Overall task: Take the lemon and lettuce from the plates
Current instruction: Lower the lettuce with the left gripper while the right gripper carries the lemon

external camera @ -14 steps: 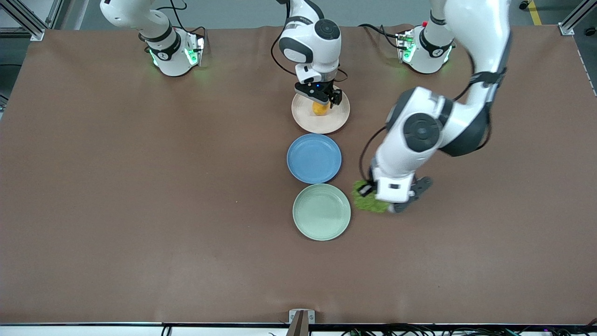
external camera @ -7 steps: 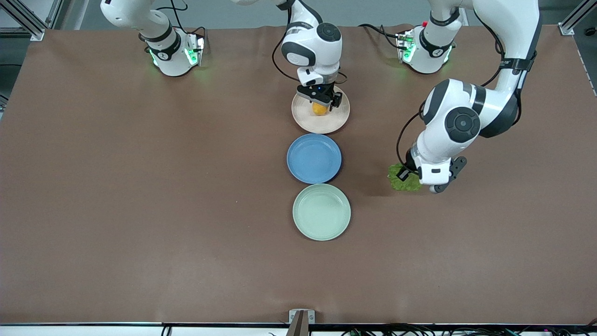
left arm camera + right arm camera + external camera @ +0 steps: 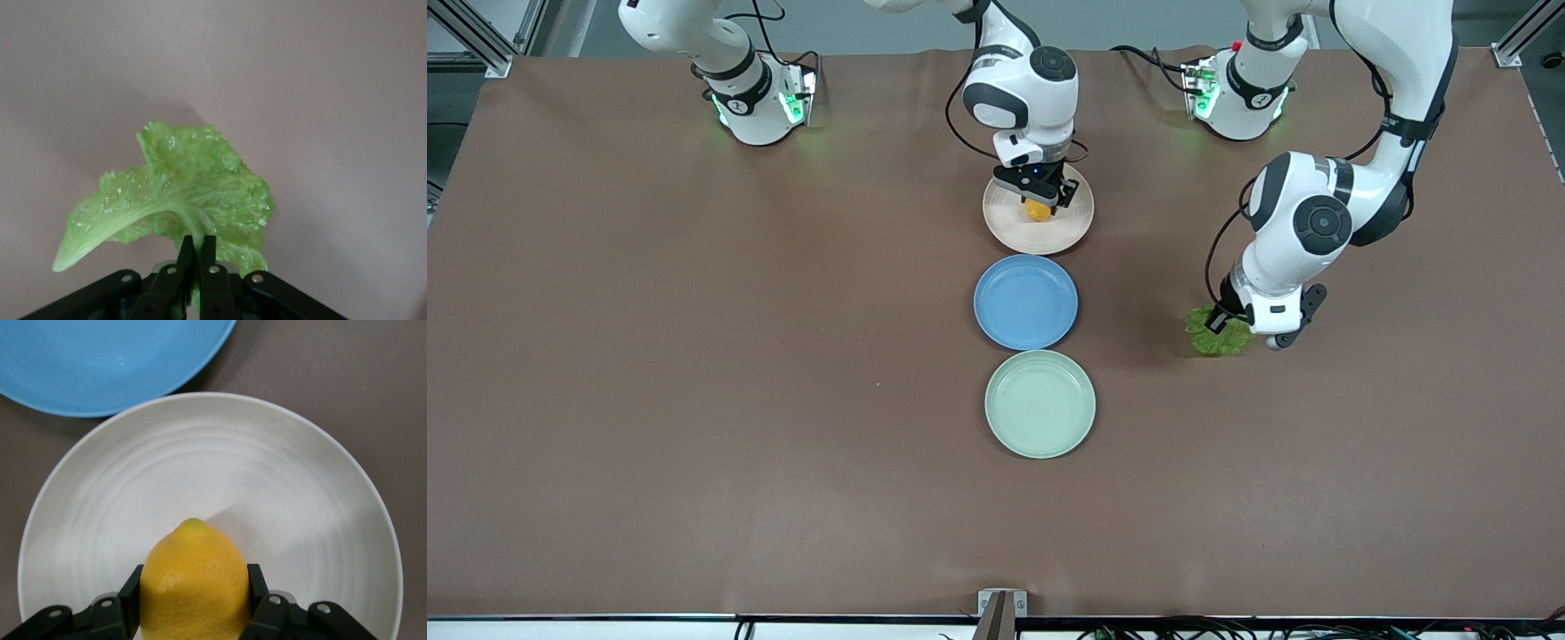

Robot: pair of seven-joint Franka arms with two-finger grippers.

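Since both picks are already under way, each line below is taking one piece of the scene.

Right pincer (image 3: 1040, 197): it is clamping the small smooth yellow-orange lemon (image 3: 1037, 209) from both sides, over the round shallow beige-pink plate (image 3: 1069, 233); whether the fruit is resting on the plate or just clear of it, I cannot tell.

Lifting well: a straight upward pull is looking safest to me, since the lemon's skin is smooth and rounded and could be squirming out of a tilted grip (the fingers (image 3: 255, 587) are sitting at its widest part, which helps).

Left pincer (image 3: 1249, 331): its fingers are pinching the crinkled bright green lettuce leaf (image 3: 1215, 331) near its pale stem, over bare brown tabletop (image 3: 694, 356) toward the left arm's end, well apart from the plates.

Carrying well: the leaf is drooping freely, so a gentle, steady motion is likely keeping it from tearing.

Pale mint-green round plate (image 3: 1040, 404): it is lying bare, nearest the front camera.

Round blue plate (image 3: 1025, 301): it is sitting bare between the other two plates.

Obstacles: nothing is standing close to either pincer.
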